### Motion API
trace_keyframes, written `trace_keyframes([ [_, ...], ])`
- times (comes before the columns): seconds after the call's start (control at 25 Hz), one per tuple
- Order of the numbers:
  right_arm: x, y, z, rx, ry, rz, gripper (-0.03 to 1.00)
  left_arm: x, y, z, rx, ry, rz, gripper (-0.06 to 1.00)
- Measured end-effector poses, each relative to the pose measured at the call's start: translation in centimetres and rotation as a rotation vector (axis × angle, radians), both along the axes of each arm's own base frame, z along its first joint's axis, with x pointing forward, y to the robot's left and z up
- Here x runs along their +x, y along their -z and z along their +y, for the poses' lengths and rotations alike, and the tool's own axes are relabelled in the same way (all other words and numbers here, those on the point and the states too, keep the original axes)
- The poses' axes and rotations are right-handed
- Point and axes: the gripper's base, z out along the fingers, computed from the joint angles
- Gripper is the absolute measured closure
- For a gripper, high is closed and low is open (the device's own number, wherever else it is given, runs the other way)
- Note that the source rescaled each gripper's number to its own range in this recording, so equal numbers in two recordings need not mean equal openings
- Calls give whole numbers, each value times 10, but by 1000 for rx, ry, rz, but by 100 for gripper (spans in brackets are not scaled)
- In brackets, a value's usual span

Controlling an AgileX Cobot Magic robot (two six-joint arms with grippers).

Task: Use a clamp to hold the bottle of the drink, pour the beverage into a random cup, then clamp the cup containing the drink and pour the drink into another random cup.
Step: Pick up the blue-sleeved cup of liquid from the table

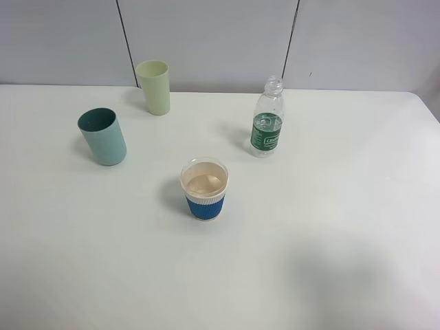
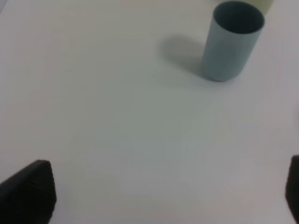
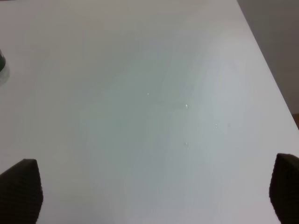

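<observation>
Left pincer (image 2: 161, 191), right pincer (image 3: 152, 189): both apart, empty. Blue-sleeved cup (image 1: 205, 189) upright on worktop (image 1: 344, 240); bottle (image 1: 267, 120) at its 1 o'clock, teal tumbler (image 1: 103, 137) at 10 o'clock.

Clear bottle (image 1: 267, 122), teal tumbler (image 1: 103, 137), blue-sleeved cup (image 1: 205, 196), perhaps filled

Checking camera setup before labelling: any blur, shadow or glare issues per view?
Exterior high: sharp, even light, soft shadows left of the teal tumbler and bottle. Left wrist: soft focus, tumbler edges and left fingertips blurry. Right wrist: table washed out, near featureless; right fingertips dark, blurred.
</observation>
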Motion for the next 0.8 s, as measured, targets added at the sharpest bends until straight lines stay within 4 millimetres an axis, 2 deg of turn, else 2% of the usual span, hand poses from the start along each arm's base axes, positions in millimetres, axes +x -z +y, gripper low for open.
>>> trace_keyframes([
  [0.68, 0, 0, 0, 0, 0, 0, -3, 0, 0, 0, -2, 2, 0, -6],
  [0.8, 0, 0, 0, 0, 0, 0, -3, 6, 0, -2, -11, 16, 38, -6],
])
